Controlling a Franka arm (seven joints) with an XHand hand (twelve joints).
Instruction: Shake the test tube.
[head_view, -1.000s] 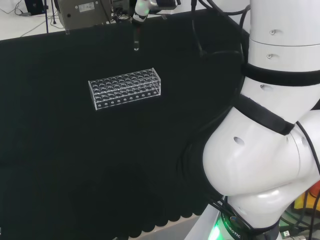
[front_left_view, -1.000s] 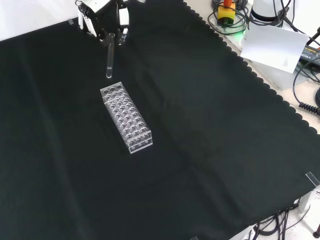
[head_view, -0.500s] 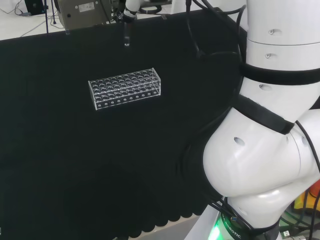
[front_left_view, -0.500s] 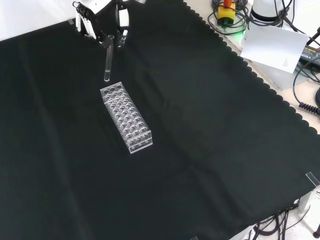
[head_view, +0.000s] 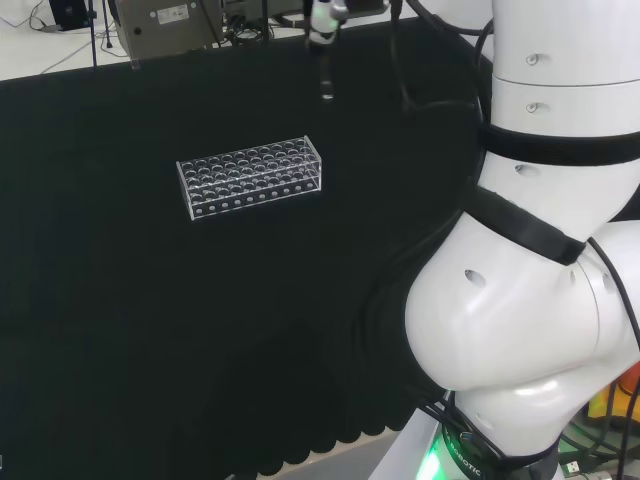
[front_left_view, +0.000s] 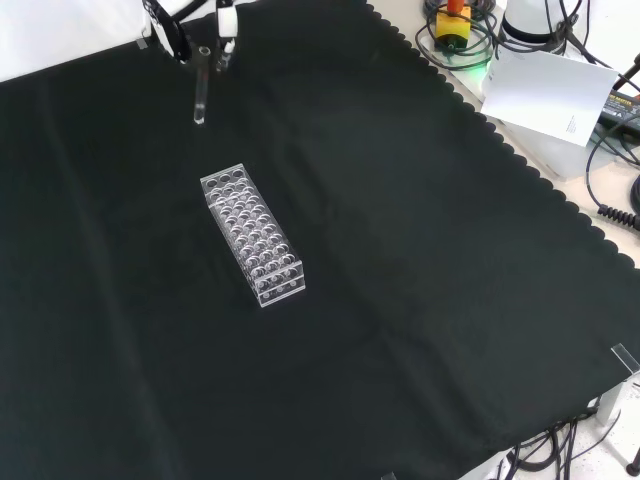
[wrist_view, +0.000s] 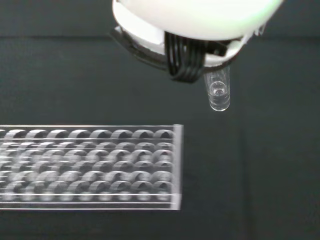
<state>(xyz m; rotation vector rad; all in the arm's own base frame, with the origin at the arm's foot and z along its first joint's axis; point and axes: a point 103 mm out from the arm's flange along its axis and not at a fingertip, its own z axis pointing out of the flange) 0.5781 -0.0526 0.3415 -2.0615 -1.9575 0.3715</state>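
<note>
Now my hand (front_left_view: 190, 35) has swung the test tube (front_left_view: 201, 98) sideways again — pinched at its top, it hangs clear of the rack (front_left_view: 252, 247), over the worktop's far edge in the head view — mid-shake, I judge.

The setting is a robotics laboratory. A clear plastic test-tube rack (front_left_view: 252, 235) stands on a black cloth-covered bench (front_left_view: 420, 300). Beyond the bench edge lie black cables (front_left_view: 612, 190) and a grey metal equipment box (head_view: 165, 25).
</note>
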